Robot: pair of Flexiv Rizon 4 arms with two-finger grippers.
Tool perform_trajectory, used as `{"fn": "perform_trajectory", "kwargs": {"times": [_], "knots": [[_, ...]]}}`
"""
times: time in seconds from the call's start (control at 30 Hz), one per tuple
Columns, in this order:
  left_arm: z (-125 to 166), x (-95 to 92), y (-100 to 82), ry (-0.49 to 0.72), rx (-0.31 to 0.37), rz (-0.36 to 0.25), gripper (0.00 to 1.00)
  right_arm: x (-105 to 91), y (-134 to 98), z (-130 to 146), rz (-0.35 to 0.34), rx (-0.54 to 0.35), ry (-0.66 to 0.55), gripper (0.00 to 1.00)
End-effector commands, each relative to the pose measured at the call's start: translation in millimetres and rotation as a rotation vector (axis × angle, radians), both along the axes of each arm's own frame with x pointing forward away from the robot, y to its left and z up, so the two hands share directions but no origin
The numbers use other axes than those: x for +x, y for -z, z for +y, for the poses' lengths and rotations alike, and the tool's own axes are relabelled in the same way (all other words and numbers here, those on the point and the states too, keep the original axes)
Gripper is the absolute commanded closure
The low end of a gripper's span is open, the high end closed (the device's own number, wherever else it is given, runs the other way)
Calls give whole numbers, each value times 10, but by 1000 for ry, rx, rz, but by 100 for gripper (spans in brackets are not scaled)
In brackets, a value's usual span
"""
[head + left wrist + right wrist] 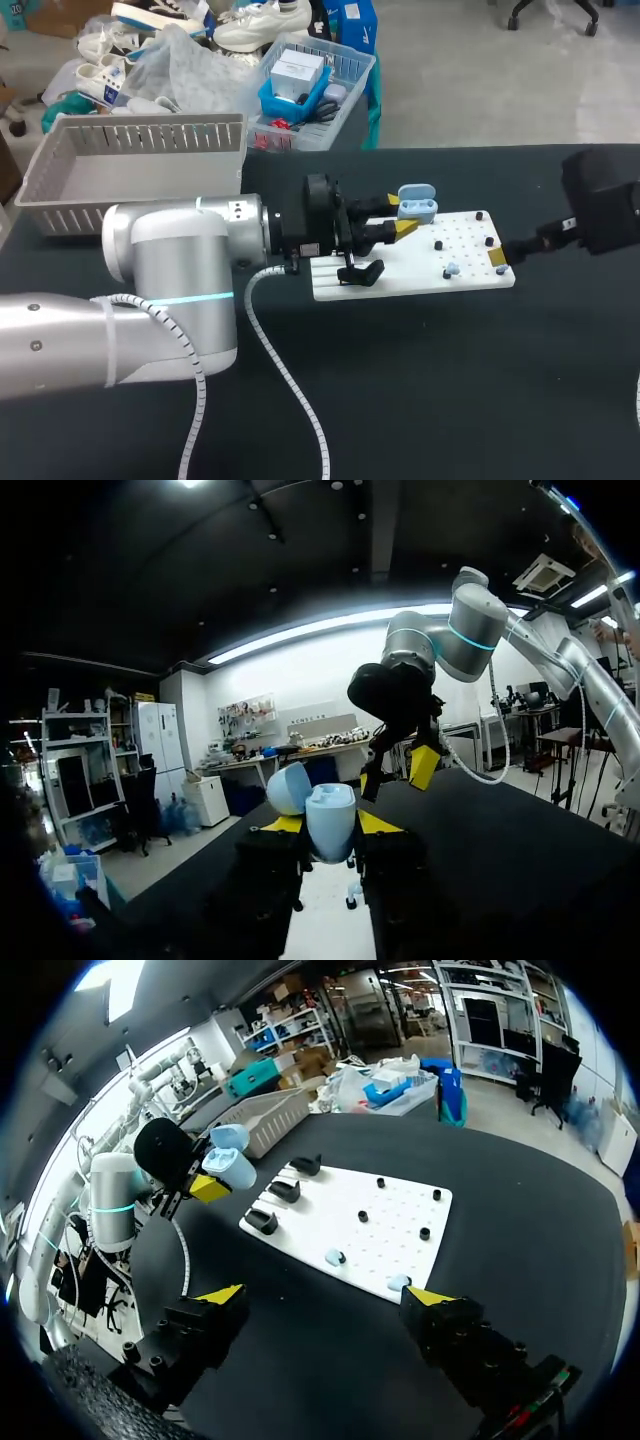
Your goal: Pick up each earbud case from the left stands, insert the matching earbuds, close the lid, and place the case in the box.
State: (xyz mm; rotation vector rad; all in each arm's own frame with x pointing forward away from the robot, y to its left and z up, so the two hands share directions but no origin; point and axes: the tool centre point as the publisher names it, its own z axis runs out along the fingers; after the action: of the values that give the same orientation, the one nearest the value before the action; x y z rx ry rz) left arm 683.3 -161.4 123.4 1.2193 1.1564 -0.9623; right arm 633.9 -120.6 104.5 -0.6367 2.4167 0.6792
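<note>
My left jaws clamp the open earbud case (330, 822) by its body's sides, which I judge light, hard and slick, its hinge fragile; my right jaws gape, an earbud (398, 1282) just ahead

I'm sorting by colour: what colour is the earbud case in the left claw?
Light blue; earbud case clearest in left wrist view.

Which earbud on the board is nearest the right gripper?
The earbud at the edge of the board, beside the right gripper; the other earbud lies farther in.
</note>
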Motion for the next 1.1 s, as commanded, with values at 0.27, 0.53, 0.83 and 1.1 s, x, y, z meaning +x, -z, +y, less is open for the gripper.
{"fn": "perform_trajectory", "kwargs": {"times": [0.27, 0.53, 0.83, 1.1], "knots": [[58, 4, 93, -23, -6, 5, 100, 46, -20, 37, 11, -17, 1, 0], [93, -28, 153, -31, -6, -7, 100, 52, -48, 21, 20, -28, 6, 0], [96, -11, 149, -27, -5, -7, 100, 73, -44, 50, 25, -31, 2, 0], [96, -17, 139, -29, -9, -5, 100, 49, -26, 57, 25, -33, 4, 0]]}}
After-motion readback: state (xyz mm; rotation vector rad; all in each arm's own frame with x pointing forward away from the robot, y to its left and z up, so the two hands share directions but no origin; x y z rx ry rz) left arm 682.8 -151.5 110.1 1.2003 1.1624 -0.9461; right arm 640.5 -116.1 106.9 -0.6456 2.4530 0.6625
